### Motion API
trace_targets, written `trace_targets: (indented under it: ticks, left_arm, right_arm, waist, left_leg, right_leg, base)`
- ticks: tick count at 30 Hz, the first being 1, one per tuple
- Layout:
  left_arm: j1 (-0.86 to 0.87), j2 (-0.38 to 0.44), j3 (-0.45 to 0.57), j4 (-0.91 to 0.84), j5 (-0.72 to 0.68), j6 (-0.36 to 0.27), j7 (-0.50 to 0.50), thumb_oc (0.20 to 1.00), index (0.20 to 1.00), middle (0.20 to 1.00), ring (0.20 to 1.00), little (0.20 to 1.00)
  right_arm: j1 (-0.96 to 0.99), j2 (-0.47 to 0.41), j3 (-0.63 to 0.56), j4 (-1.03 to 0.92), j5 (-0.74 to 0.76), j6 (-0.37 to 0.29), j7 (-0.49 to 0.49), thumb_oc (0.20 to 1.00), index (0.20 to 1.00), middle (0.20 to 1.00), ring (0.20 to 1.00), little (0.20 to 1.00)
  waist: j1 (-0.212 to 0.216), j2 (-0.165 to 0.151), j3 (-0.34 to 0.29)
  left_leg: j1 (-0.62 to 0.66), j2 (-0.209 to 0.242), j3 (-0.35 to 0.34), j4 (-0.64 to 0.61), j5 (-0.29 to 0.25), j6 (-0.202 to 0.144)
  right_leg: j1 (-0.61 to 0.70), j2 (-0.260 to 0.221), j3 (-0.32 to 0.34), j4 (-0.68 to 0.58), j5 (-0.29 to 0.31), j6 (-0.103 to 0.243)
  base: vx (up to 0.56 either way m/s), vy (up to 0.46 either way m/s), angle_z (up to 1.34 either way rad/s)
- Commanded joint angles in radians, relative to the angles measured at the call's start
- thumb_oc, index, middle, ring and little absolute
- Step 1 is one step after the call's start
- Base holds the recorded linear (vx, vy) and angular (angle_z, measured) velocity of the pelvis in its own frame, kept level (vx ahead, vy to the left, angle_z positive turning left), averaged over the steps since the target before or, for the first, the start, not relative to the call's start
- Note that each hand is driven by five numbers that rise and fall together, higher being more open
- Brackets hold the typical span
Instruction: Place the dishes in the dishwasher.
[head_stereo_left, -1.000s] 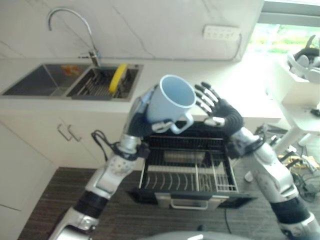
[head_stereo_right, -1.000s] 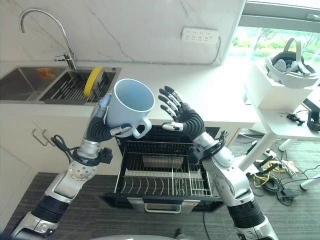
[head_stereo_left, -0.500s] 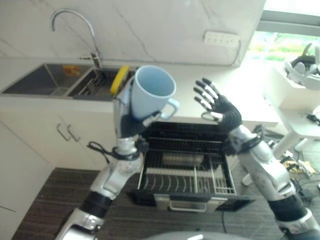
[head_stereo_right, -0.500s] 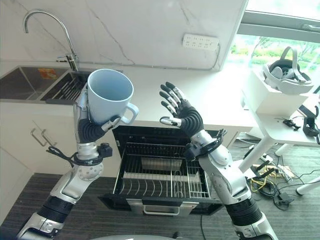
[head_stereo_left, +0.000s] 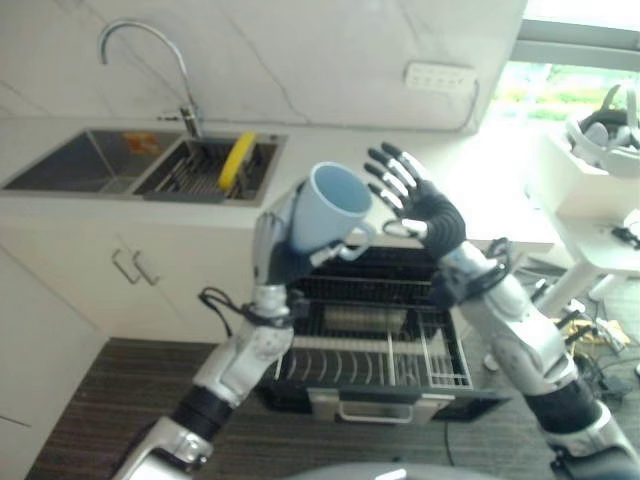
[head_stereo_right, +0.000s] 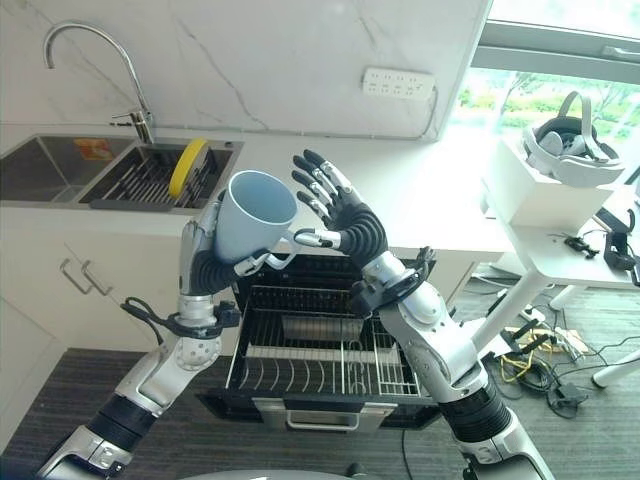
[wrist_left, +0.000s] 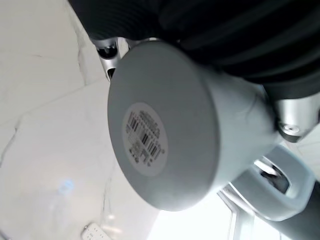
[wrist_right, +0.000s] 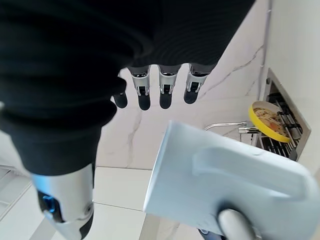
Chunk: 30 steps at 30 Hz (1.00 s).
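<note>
Now that the mug (head_stereo_right: 255, 215), gripped by the left hand (head_stereo_right: 207, 262), has swung back beside the open-fingered right hand (head_stereo_right: 340, 222), a handover above the rack (head_stereo_right: 330, 350) seems imminent.

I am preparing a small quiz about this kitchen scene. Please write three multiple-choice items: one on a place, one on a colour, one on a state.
1. Where is the mug?
A. In the left hand, above the open dishwasher
B. In the sink
C. On the floor

2. What colour is the plate that stands in the sink?
A. Red
B. Yellow
C. Black

3. How is the right hand?
A. Closed round the mug
B. Closed round a plate
C. Open, fingers spread beside the mug

Answers:
1 A: the left hand's fingers curl round the mug above the pulled-out rack.
2 B: a yellow rim rises from the sink.
3 C: its fingers are straight and hold nothing.
</note>
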Motion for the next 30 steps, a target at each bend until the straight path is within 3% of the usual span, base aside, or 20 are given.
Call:
trace_targets:
  ticks: [1,11,30]
  left_arm:
    - [-0.120,0.029,-0.019,0.028,0.024,-0.029,0.014,0.200,0.200,0.200,0.200,0.200]
    - [-0.145,0.032,-0.053,0.025,0.063,-0.040,0.024,0.200,0.200,0.200,0.200,0.200]
    - [-0.159,0.019,-0.072,0.045,0.062,-0.014,0.039,0.200,0.200,0.200,0.200,0.200]
  right_arm:
    - [-0.092,0.021,-0.016,-0.030,0.007,-0.021,-0.017,1.000,1.000,1.000,1.000,1.000]
    - [-0.122,0.043,0.014,0.021,0.028,0.028,-0.037,1.000,1.000,1.000,1.000,1.000]
    - [-0.137,0.052,0.048,0.032,-0.042,0.043,-0.027,1.000,1.000,1.000,1.000,1.000]
  waist:
    - [0.023,-0.015,0.008]
    - [0.030,-0.016,0.003]
    - [0.032,-0.018,0.004]
  left_leg:
    - [0.016,0.013,0.081,0.007,-0.107,-0.002]
    - [0.017,0.012,0.075,0.007,-0.106,-0.002]
    - [0.016,0.011,0.074,0.007,-0.104,-0.001]
  right_leg:
    - [0.059,-0.062,-0.010,0.013,-0.116,0.080]
    - [0.065,-0.062,-0.014,0.014,-0.119,0.080]
    - [0.068,-0.062,-0.010,0.011,-0.119,0.079]
  base:
    - [0.00,0.000,0.00]
    - [0.00,0.000,0.00]
    - [0.00,0.000,0.00]
